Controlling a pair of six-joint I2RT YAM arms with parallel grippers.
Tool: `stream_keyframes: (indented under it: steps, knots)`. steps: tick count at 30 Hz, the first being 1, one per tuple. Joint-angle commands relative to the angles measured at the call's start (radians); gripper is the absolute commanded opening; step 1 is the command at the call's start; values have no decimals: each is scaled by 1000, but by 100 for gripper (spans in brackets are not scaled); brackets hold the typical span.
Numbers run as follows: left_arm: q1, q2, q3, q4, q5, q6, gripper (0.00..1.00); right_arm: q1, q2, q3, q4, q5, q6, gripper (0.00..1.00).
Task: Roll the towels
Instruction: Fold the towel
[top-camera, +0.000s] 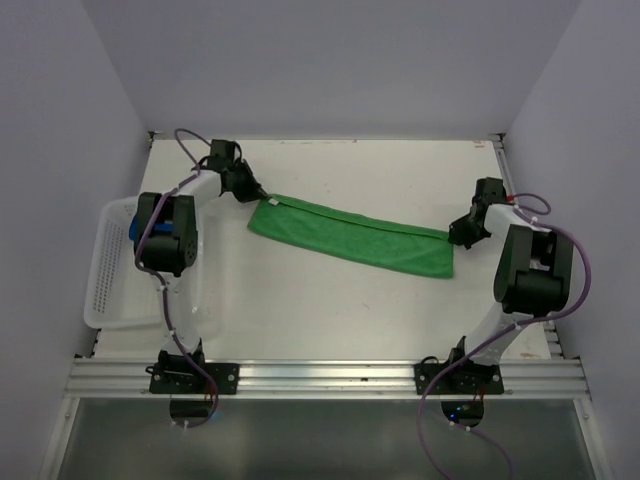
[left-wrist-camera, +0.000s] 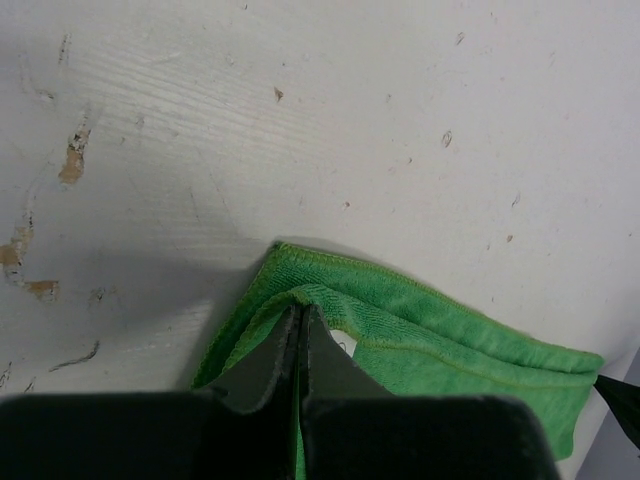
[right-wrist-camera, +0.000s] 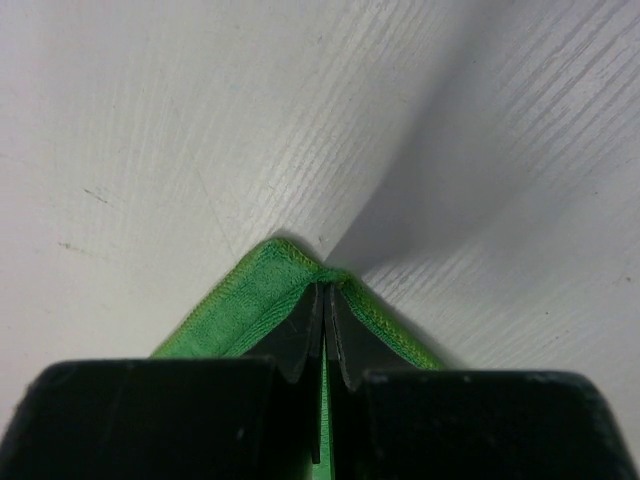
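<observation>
Top external view, item 1: green towel (top-camera: 350, 235), folded into a long narrow strip, is stretching across the table (top-camera: 380, 170) from its left end, farther from the bases, to its right end, nearer them

Item 2: left gripper (top-camera: 258, 195) is meeting the strip's left end; right gripper (top-camera: 458, 235) is meeting its right end; the towel is running between them

Item 3: white mesh basket (top-camera: 105, 290) is sitting at the table's left edge, partly under the left arm; blue towel (top-camera: 132, 228) is showing there only as a sliver beside that arm

Left wrist view: left gripper (left-wrist-camera: 300, 315) is clenching, jaws pressed together on a fold of the green towel (left-wrist-camera: 450, 340); the cloth is bunching around the tips and trailing off to the right over the scuffed white table (left-wrist-camera: 350, 120)

Right wrist view: right gripper (right-wrist-camera: 322, 290) is likewise pinching, jaws together on a hemmed corner of the green towel (right-wrist-camera: 250, 300); the corner is peaking just past the tips, with the table (right-wrist-camera: 200, 130) lying beyond
</observation>
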Motion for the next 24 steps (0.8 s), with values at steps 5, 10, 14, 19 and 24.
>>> stream_keyframes:
  steps: [5, 10, 14, 19, 24]
  knots:
    - [8, 38, 57, 37, 27, -25, 0, -5, 38, 40, -2, 3, 25, 0]
    - [9, 49, 77, 28, 28, -25, 0, -7, 47, 46, -8, 3, 29, 0]
    - [9, 55, 91, 25, 28, -27, 0, -7, 47, 55, -22, 14, 35, 0]
    - [10, 61, 96, 22, 25, -25, 0, -15, 47, 63, -31, 22, 38, 0]
    - [12, 69, 108, 16, 24, -22, 0, -16, 51, 70, -39, 28, 43, 0]
